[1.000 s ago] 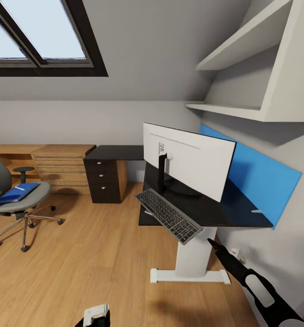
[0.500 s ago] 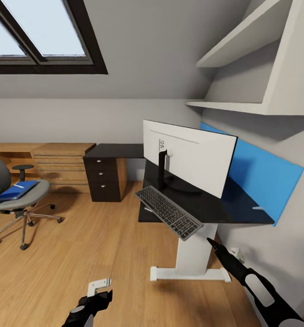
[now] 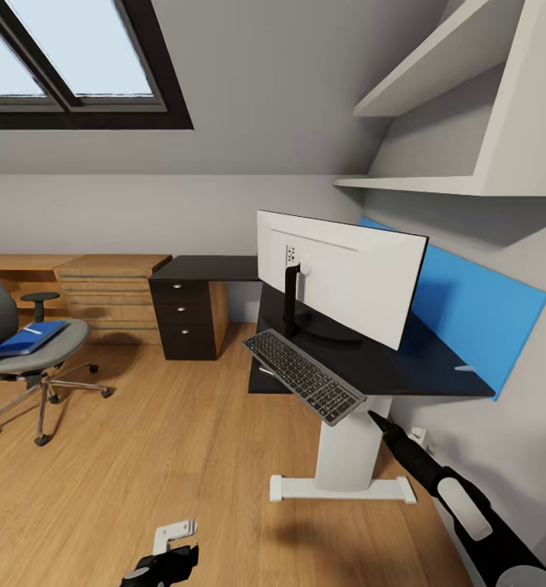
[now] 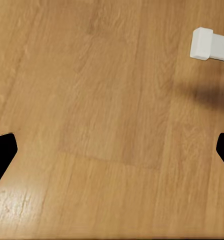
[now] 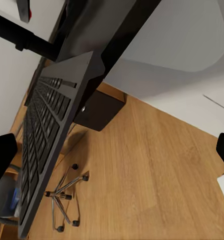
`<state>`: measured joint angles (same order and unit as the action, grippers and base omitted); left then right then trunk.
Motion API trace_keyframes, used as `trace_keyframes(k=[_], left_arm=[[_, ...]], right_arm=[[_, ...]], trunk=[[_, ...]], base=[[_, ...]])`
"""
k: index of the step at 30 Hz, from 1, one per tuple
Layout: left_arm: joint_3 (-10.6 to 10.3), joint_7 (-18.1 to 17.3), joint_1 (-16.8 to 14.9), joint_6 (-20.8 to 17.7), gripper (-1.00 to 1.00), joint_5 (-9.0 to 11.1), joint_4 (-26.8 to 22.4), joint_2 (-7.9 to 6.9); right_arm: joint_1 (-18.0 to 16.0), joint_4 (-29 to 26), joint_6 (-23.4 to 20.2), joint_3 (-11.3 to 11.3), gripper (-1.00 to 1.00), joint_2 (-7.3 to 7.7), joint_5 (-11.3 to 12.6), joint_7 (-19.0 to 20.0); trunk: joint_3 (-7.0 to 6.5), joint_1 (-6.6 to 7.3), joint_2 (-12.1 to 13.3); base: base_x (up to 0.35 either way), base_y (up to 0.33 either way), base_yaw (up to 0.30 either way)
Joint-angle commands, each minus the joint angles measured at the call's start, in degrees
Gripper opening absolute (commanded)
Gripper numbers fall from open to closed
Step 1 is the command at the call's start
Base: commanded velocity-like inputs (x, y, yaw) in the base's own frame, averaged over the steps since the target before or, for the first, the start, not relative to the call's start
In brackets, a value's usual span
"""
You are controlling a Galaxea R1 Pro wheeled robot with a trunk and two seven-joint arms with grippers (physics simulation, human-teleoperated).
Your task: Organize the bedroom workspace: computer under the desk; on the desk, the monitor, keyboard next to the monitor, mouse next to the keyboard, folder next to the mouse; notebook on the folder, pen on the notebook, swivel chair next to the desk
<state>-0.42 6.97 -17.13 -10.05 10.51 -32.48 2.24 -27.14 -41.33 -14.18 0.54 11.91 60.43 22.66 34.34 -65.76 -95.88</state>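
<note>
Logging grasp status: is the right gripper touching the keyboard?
Apart. The right wrist view shows both fingers spread wide with the keyboard beyond them; in the head view the right gripper sits just below the keyboard's near corner.

I see the desk [image 3: 436, 371] with a black top, white pedestal and bright blue back panel. The monitor [image 3: 338, 273] shows a white back and black stem. The keyboard [image 3: 304, 376] has dark grey keys in a silvery rim. The folder [image 3: 27, 337] is blue on the grey-seated swivel chair [image 3: 20, 359]. The floor [image 3: 167, 456] is honey-toned wood grain.
</note>
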Motion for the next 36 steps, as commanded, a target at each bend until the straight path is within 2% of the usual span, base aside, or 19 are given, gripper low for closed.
trace_keyframes(k=[1,8,15,25,36], left_arm=[[0.1,0.3,0.0,-0.3,1.00,0.5,0.1,0.00],[1.1,0.3,0.0,-0.2,1.00,0.5,0.7,-0.03],[1.3,0.2,0.0,0.2,1.00,0.5,2.5,-0.04],[1.3,0.3,0.0,6.4,1.00,0.5,5.0,-0.06],[1.3,0.3,0.0,7.9,1.00,0.4,5.9,-0.04]], right_arm=[[0.0,-0.1,-0.3,0.1,1.00,0.00,0.6,0.1],[0.0,-0.4,-0.1,0.4,1.00,-0.28,0.2,0.0],[0.0,-0.5,-0.3,1.7,1.00,-0.32,-0.3,0.0],[0.0,-0.4,-0.3,2.1,1.00,-0.82,-0.3,-0.3],[0.0,-0.3,-0.3,2.0,1.00,-0.92,-0.4,-0.3]], trunk=[[0.06,0.01,0.0],[0.06,0.01,0.0],[0.06,0.01,0.0],[0.06,0.01,0.0],[0.06,0.01,0.0]], base=[[0.000,0.000,0.000],[0.000,0.000,0.000],[0.000,0.000,0.000],[0.007,0.005,0.000],[0.156,0.113,0.000]])
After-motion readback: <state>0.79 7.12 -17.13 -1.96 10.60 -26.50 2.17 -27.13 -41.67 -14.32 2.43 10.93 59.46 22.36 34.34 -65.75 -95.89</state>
